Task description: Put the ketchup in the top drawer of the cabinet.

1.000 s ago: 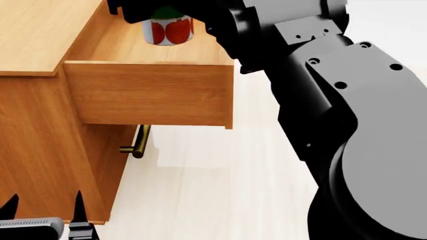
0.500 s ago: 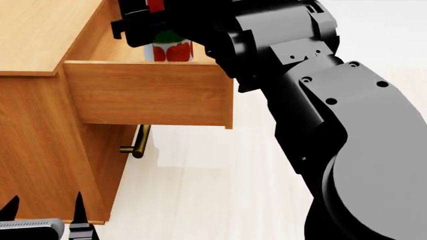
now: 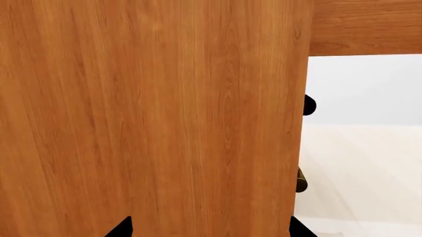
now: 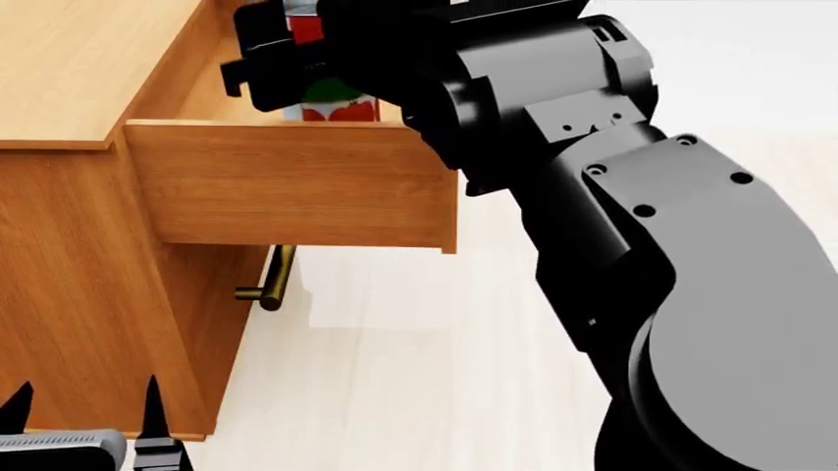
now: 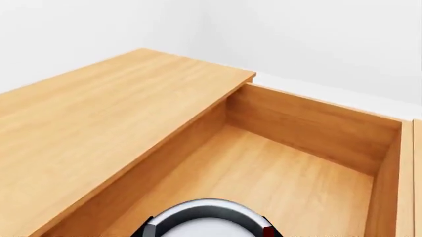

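Left claw [image 4: 85, 417], low beside the cabinet [image 4: 66, 285] side panel, shows only fingertips; whether it is open or closed cannot be told. Right claw [image 4: 294, 54] grips the ketchup [image 4: 338, 106], which hangs directly beneath it inside the pulled-out top drawer [image 4: 294, 182].

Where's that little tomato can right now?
In the head view the ketchup sits at the upper left, held by the right gripper inside the open top drawer, just behind its front panel.
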